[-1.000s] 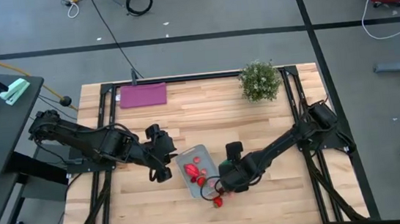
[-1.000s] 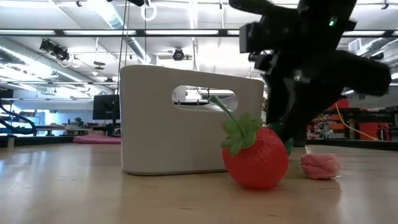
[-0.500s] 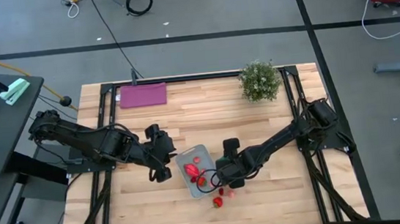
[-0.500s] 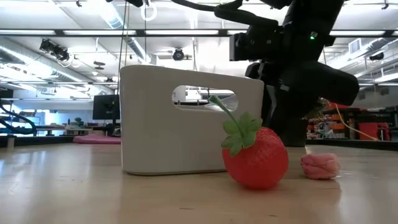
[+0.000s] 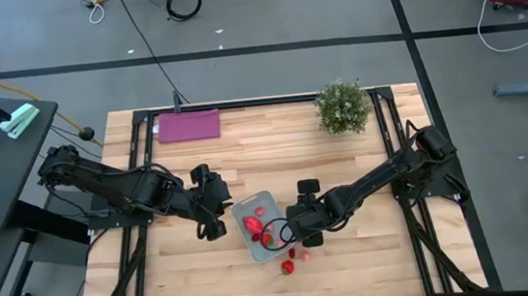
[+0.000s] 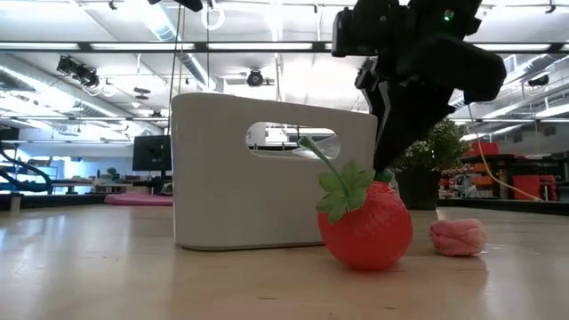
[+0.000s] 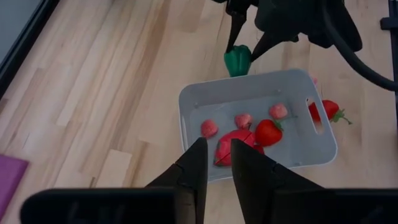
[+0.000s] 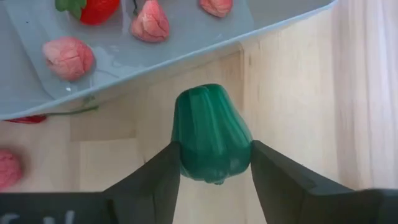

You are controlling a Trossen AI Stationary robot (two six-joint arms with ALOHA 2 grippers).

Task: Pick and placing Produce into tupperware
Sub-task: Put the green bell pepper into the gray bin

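While your left gripper (image 7: 213, 163) waits with its fingers nearly together at the container's (image 5: 236, 210) left edge and your right gripper (image 8: 212, 160) clamps the green pepper (image 8: 211, 134) just off the container's right rim, carry the pepper over that rim until it hangs above the container's floor, then let go low so it does not bounce out. You have one container and one pepper. I count five red and pink pieces inside it, with two strawberries (image 6: 364, 222) and one pink piece (image 6: 458, 237) on the tabletop toward its front edge.
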